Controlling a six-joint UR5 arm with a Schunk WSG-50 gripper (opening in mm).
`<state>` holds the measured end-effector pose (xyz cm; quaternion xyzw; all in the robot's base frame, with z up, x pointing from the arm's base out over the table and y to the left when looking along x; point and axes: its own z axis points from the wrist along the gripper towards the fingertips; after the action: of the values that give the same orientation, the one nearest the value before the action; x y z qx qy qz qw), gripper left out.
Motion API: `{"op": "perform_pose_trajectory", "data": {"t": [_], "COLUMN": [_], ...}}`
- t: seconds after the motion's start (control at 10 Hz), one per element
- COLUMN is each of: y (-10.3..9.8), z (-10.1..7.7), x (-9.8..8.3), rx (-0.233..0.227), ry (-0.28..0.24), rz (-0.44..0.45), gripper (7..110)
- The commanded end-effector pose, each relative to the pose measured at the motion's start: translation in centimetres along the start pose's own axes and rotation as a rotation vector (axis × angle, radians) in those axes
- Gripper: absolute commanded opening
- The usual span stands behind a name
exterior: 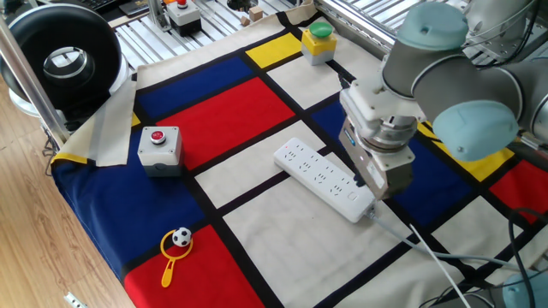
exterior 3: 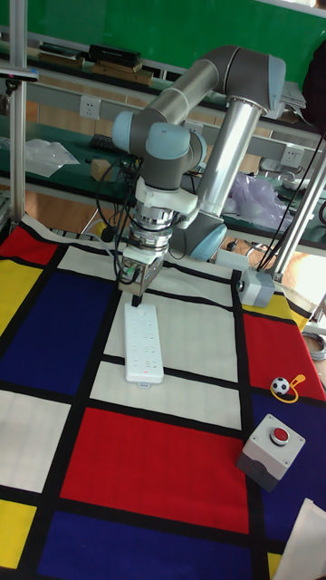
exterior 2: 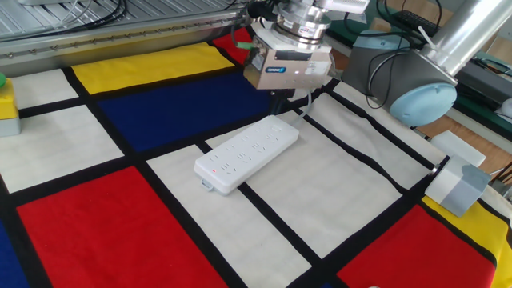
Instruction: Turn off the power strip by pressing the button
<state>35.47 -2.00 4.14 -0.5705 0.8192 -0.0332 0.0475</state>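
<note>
Gripper [exterior 3: 138, 300] hovers over power strip's [exterior 3: 144, 345] cable end, finger state seemingly unreadable.

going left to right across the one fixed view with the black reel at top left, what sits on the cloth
red button on a grey box → yellow toy holding a small football → green button on a yellow box → white power strip → gripper over the strip's right end

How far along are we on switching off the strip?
Done: the tool is lined up over the cable end of the strip. In hand: it hovers close above the casing; the tall view seems to show a small gap, so no press yet. Left: push down on the button beside the fingers, then lift off.
</note>
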Motion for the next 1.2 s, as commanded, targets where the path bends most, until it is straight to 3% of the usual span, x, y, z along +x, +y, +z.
{"op": "perform_pose_trajectory", "data": {"t": [0.0,0.3,0.4,0.7,1.1], "y": [-1.5,-1.8,-0.2,3.3,2.3], "z": [-0.2,-0.3,0.0,-0.3,0.2], "x": [-1.4,-2.1,-1.2,-1.1,-0.1], "rx": [0.057,0.069,0.021,-0.101,-0.08], "ry": [-0.062,-0.089,-0.048,-0.047,-0.012], "rz": [0.092,0.048,0.015,-0.085,-0.099], "gripper": [7,7,7,7,7]}}
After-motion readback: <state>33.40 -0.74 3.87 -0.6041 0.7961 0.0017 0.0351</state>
